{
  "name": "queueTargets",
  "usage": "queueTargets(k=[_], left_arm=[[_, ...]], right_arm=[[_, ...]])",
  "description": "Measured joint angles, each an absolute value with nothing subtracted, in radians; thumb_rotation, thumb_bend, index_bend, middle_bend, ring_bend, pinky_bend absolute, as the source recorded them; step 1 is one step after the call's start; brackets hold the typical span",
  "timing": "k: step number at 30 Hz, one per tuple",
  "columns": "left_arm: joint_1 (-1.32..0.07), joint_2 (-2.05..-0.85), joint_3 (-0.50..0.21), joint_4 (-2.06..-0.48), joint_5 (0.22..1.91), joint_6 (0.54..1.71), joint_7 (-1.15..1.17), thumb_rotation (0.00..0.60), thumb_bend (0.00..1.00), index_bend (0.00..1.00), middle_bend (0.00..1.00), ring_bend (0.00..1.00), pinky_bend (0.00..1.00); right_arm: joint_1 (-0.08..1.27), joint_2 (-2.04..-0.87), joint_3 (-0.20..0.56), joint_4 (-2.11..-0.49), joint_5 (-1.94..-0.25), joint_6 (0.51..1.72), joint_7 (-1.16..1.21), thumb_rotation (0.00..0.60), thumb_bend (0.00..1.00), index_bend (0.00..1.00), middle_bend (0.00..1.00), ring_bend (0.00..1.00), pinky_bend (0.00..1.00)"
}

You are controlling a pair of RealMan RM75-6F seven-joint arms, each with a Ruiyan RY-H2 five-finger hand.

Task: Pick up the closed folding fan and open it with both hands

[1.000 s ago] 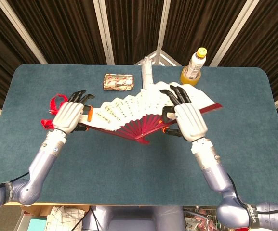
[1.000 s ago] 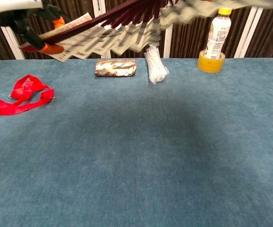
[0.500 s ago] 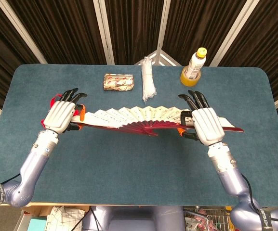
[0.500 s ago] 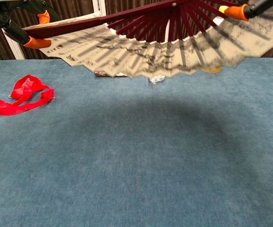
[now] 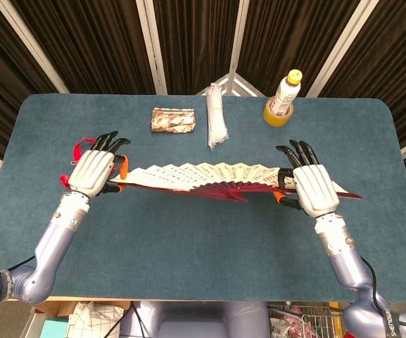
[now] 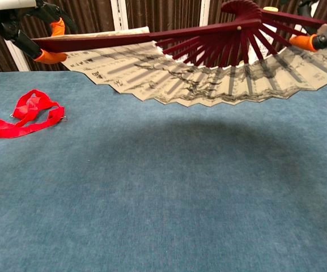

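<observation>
Head view has the folding fan (image 5: pixel 210 178) spread wide open and held up off the surface (image 5: pixel 188 239), stretched between both hands. Left hand (image 5: pixel 96 171) is clamped on the fan's left end rib, right hand (image 5: pixel 313 187) is clamped on the right end rib, knuckles up on both. Paper side faces away from the robot, dark red ribs toward it. Chest view shows the fan from underneath (image 6: pixel 208 62), orange fingertips (image 6: pixel 49 56) pinching the rib. Just beyond the left hand there's a red strap (image 5: pixel 78 150) lying flat. Farther out past the fan: a small wrapped packet (image 5: pixel 173 120), a clear plastic bundle (image 5: pixel 216 123), and beyond the right hand a bottle (image 5: pixel 285 93) standing in a yellow tape roll (image 5: pixel 276 114).
</observation>
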State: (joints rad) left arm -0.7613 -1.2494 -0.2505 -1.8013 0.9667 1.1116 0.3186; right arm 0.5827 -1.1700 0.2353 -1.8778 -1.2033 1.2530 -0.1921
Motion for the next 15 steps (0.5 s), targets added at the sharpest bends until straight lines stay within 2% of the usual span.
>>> queueTargets(k=[11,13,15], left_arm=[[-0.762,-1.309,-0.225,-1.781,0.965,1.124,0.348,0.6,0.48,0.7,0.16,0.0,0.07],[-0.756,-1.312,-0.213,-1.781,0.975,1.126,0.353,0.6,0.48,0.7,0.16,0.0,0.07],[-0.75,-1.311,-0.202,-1.784,0.982,1.128,0.358,0.6,0.48,0.7,0.16,0.0,0.07]], right_arm=[[0.541,-1.184,0.192,-1.82,-1.248,1.261,-0.153,0.6,0.4,0.76,0.19,0.0,0.0],[0.532,-1.182,0.175,-1.808,-1.267,1.26,-0.149,0.6,0.4,0.74,0.19,0.0,0.0],[0.523,-1.179,0.16,-1.799,-1.286,1.259,-0.145,0.6,0.39,0.68,0.18,0.0,0.0]])
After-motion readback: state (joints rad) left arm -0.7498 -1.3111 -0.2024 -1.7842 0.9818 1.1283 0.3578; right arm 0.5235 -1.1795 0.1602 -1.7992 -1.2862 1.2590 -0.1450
